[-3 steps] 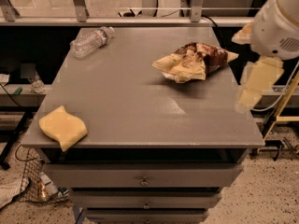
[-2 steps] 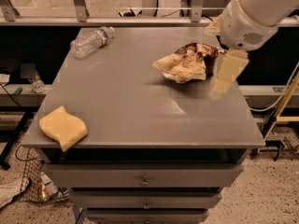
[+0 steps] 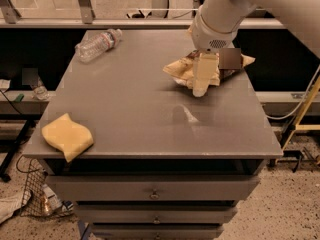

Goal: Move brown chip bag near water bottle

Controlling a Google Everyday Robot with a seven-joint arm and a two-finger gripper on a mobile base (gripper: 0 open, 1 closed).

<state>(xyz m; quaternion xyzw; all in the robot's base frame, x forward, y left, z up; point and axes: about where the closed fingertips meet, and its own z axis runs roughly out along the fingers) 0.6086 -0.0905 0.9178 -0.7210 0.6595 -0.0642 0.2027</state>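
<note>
- Gripper (image 3: 206, 75): cream-white with pale yellow fingers, at 2 o'clock on the table.
- Brown chip bag (image 3: 178, 70): dark brown with pale tan-yellow patches.
- Water bottle (image 3: 97, 44): clear, ribbed, white cap, at 11 o'clock.
- Sponge (image 3: 67, 136): plain yellow, at 8 o'clock.
- Table (image 3: 145, 119): uniform grey.

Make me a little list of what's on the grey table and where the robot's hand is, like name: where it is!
table: grey, with drawers below
brown chip bag: lying crumpled on the far right side
gripper: down over the bag, hiding part of it; cannot tell if it touches
water bottle: lying on its side at the far left corner, well apart from the bag
yellow sponge: near left corner, right at the edge
</note>
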